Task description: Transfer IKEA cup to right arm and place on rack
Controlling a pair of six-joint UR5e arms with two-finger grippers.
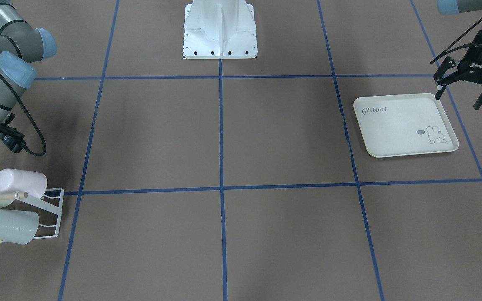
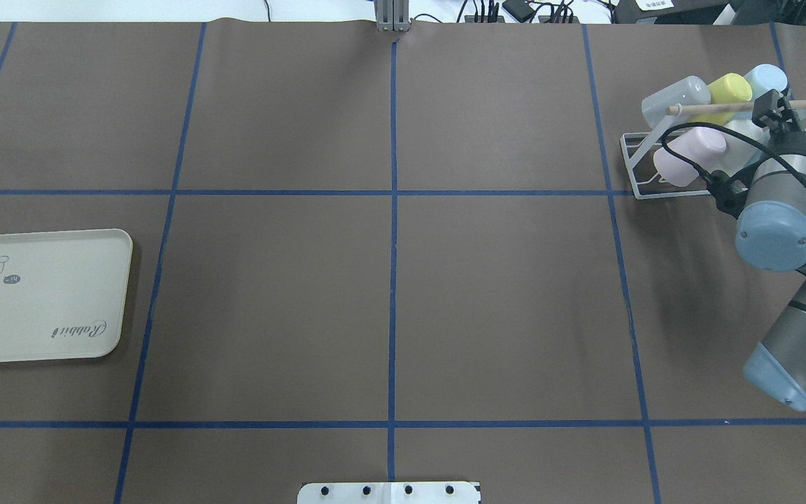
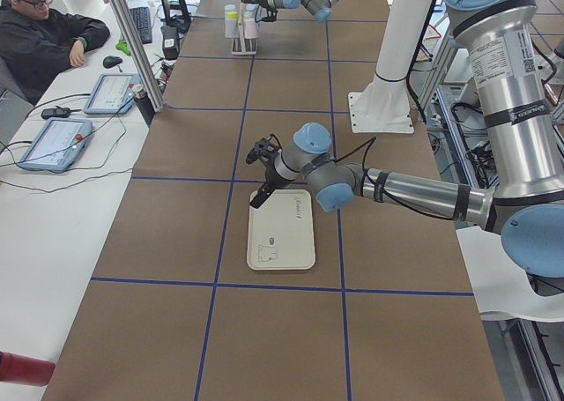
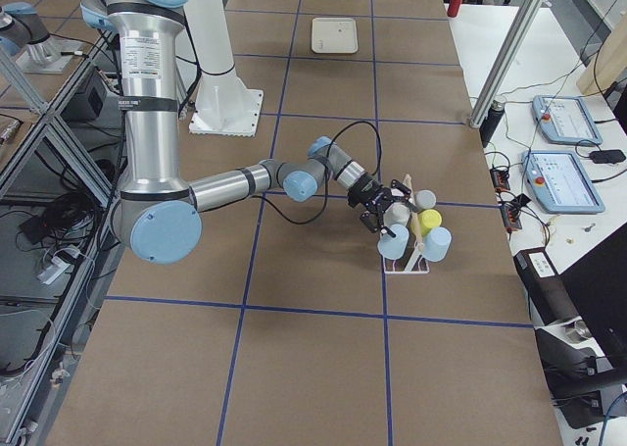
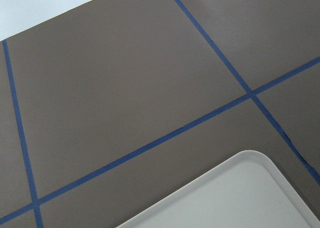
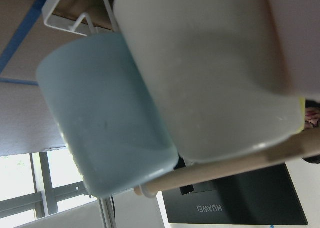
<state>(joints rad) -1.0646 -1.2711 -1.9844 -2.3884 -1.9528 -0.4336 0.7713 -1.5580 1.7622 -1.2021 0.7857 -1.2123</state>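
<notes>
Hanging on rack [image 2: 718, 108], cups [image 2: 690, 157] just beside right pincer [image 4: 384, 216]

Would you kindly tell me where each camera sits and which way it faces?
Front-facing: across the table, facing the robot's base; open left gripper by the rabbit-print tray.
Overhead: behind the robot, looking forward; right arm at the rack.
Exterior left: table's end; left arm near.
Exterior right: opposite end; right arm near.
Left wrist: down at the tray's corner; no gripper shows.
Right wrist: close on a blue cup and a grey cup.
Front-facing and overhead share tray and rack.
</notes>
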